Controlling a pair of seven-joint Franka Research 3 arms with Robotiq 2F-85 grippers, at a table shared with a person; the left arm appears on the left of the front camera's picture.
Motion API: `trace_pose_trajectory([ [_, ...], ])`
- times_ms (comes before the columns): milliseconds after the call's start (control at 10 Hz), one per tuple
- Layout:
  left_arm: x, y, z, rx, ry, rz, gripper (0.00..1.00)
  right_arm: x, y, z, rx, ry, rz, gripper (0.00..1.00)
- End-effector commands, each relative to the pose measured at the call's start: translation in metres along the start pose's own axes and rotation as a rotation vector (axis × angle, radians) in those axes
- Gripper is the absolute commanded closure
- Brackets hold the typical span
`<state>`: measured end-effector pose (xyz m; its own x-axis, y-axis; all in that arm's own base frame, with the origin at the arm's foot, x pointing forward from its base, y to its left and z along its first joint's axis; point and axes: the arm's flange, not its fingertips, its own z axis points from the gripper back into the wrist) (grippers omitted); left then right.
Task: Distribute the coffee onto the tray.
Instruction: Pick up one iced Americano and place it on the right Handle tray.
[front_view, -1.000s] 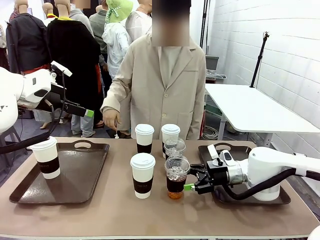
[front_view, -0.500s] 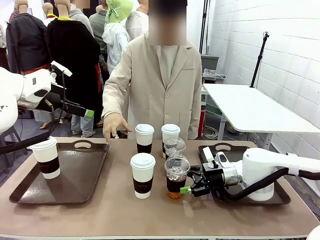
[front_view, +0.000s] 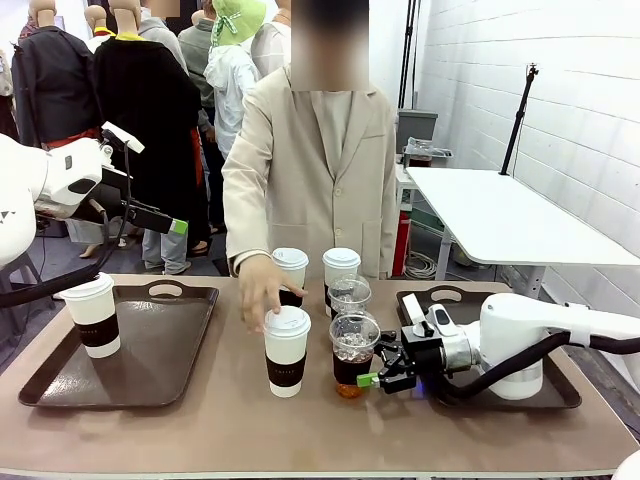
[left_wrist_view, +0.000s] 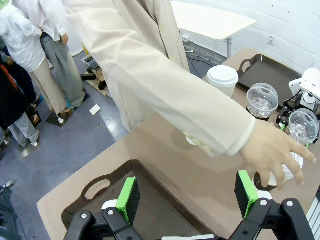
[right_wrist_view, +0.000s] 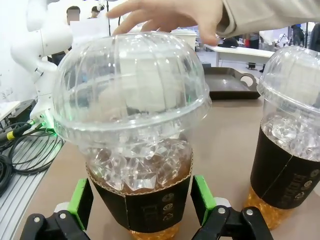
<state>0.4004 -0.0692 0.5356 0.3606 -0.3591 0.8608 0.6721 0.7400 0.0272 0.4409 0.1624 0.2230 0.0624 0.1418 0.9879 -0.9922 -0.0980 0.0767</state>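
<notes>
Brown table (front_view: 220, 430), right gripper (front_view: 376, 366) open, pads flanking front iced coffee (front_view: 353, 355) near centre, left gripper (left_wrist_view: 187, 196) open and empty over left tray (front_view: 150, 350), person's hand (front_view: 262, 295) over white-lidded cup (front_view: 286, 350).

White paper cups (front_view: 286, 348) with dark brown sleeves (front_view: 286, 368). Clear domed cups (front_view: 353, 352) of amber iced coffee. Dark brown trays (front_view: 150, 350) left and right on a tan table (front_view: 200, 430). A person's beige coat (front_view: 310, 170). Black right gripper (right_wrist_view: 141, 200) with green pads (right_wrist_view: 80, 202).
</notes>
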Motion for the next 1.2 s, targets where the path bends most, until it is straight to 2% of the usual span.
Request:
trace_pose_trajectory([
  [0, -0.0009, 0.0003, -0.0007, 0.003, 0.002, 0.009, 0.00, -0.0036, -0.0056, -0.0041, 0.015, -0.028, 0.016, 0.00],
  [1100, -0.0009, 0.0003, -0.0007, 0.003, 0.002, 0.009, 0.00, 0.0035, -0.0073, -0.0065, 0.015, -0.042, 0.008, 0.00],
])
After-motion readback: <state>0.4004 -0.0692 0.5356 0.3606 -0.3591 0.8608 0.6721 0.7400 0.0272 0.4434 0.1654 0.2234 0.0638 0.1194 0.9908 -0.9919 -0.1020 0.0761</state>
